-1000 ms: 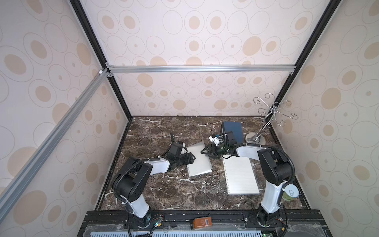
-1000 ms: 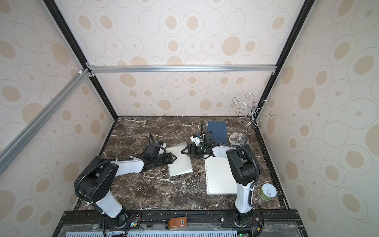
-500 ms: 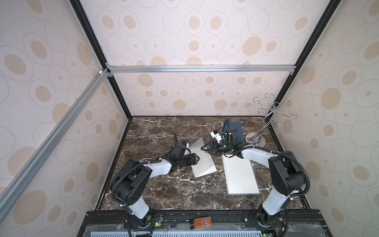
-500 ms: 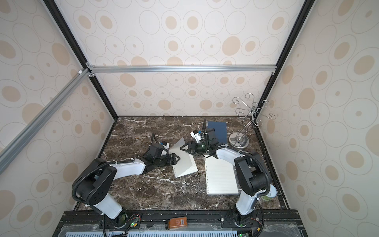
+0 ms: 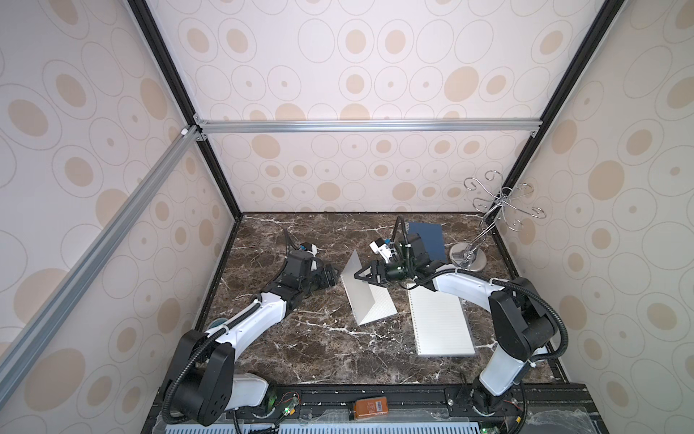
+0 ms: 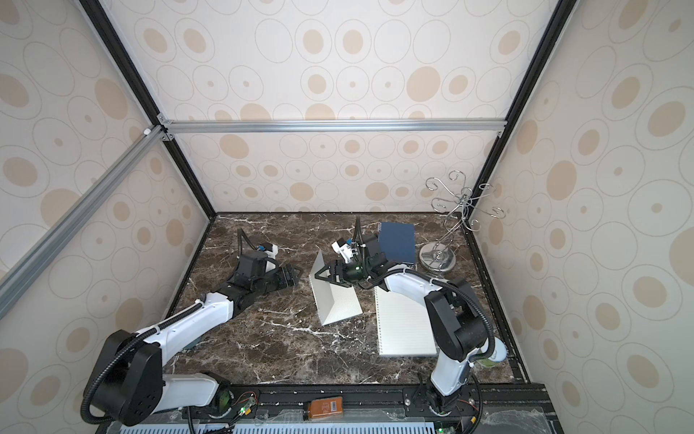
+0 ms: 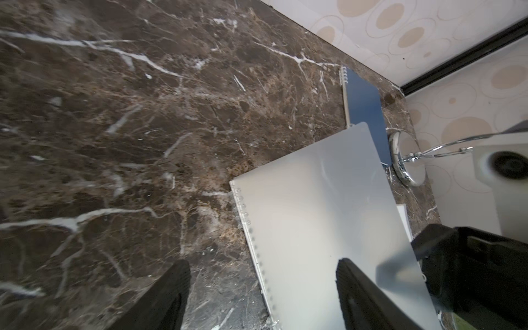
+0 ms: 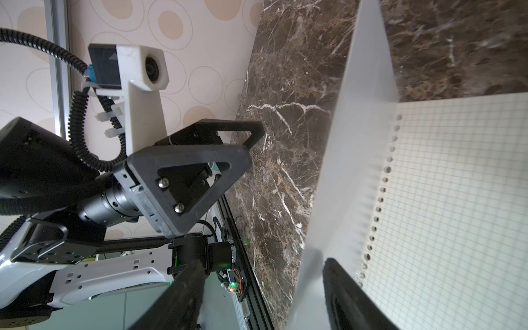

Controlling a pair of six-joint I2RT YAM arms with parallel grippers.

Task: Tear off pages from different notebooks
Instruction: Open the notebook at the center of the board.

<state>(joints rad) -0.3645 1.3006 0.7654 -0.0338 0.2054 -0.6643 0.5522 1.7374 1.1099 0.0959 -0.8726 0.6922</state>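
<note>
Lying near the middle of the table, the small notebook is being shown in both top views with its clear cover raised and tilted, hinged on the side toward the left arm. The right gripper is being seen at the far end of the cover, its jaws spread, with the cover passing between them. The left gripper is being seen just beside the cover, on its outer face, jaws spread too and holding nothing. The large notebook is lying flat beside the small one, under the right arm. The blue notebook is lying at the back, near the stand.

In the left wrist view, the cover is being shown as a grey sheet before the wide-apart fingers.

In the right wrist view, the squared page is being uncovered, bound in its spiral. The cover is standing between the spread fingers; whether it is being touched cannot be told.
</note>
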